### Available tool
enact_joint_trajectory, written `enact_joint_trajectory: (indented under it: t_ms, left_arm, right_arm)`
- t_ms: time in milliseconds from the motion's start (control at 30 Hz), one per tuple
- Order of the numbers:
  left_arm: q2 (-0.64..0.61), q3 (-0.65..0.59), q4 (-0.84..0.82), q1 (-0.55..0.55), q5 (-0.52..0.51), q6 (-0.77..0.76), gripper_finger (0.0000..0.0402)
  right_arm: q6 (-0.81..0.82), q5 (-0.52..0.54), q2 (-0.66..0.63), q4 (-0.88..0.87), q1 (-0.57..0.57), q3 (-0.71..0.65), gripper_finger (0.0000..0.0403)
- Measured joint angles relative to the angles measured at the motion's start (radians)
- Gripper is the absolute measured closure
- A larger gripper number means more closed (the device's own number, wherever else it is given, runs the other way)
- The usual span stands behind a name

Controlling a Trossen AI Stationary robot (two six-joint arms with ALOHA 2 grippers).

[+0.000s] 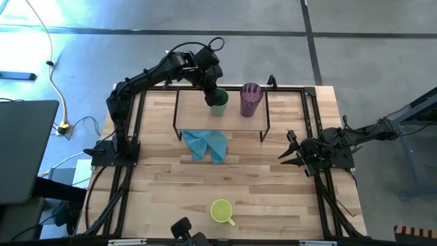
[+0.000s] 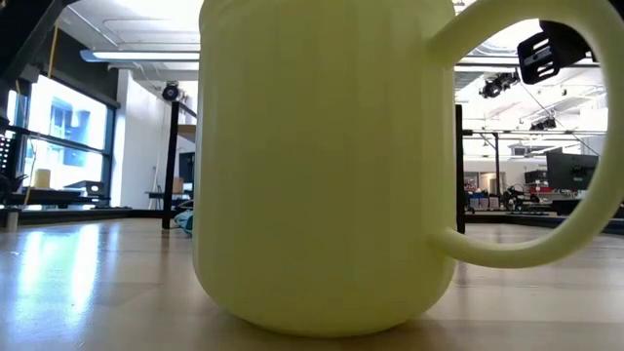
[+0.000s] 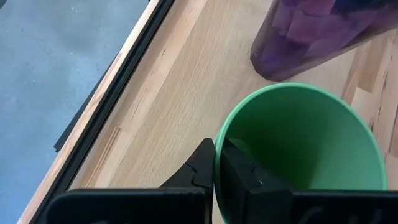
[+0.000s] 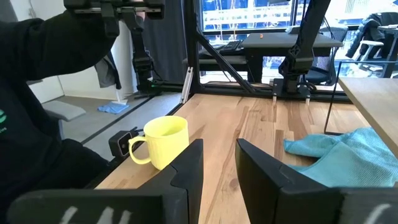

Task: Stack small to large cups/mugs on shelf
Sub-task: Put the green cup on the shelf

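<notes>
My left fingers (image 3: 216, 180) pinch the green cup's (image 1: 218, 101) rim on the shelf (image 1: 188, 109), beside the tumbler (image 1: 250, 100). Nothing is nested yet. The mug (image 1: 221, 210) waits at the counter's (image 1: 273, 191) near edge. My right fingers (image 4: 219, 163) hang apart, empty.

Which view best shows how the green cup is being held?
Left wrist view: the left pincer pinches the green cup by its rim. High view shows it small, on the shelf. Low and right wrist views miss it.

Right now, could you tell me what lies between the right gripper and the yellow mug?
Only bare tabletop between the right gripper and yellow mug, per the high view.
</notes>
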Motion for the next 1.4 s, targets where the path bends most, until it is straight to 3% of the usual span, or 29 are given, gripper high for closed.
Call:
enact_joint_trajectory:
  t_ms: [1400]
  left_arm:
    - [0.0,0.001,-0.026,0.0,0.003,-0.001,0.0381]
  right_arm:
    - [0.006,0.0,0.0,-0.001,0.0,0.0,0.032]
